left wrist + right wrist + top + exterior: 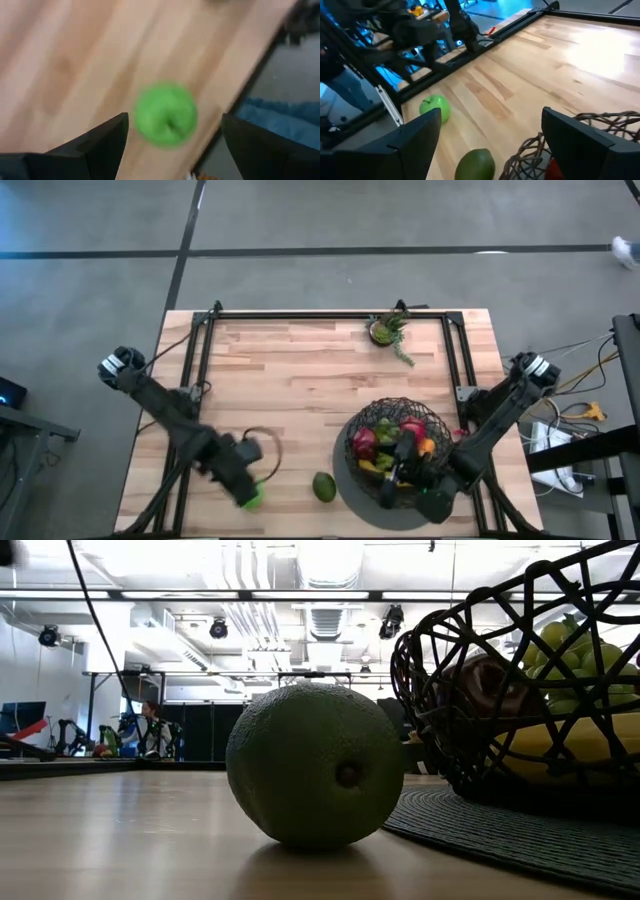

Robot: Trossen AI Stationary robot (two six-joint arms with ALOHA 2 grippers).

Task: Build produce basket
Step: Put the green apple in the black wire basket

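Green apple [251, 497] lies at the table's [300, 370] near edge, below the left gripper's [244, 483] released jaws, lined up for a grasp. Avocado [324, 486] waits beside the basket [398, 442], by the near edge, while the right gripper [405, 479] hovers, jaws parted.

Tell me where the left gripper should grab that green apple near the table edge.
Take the green apple across its round middle, coming straight down from above. It sits free on the table, and the left gripper is open above the fruit.
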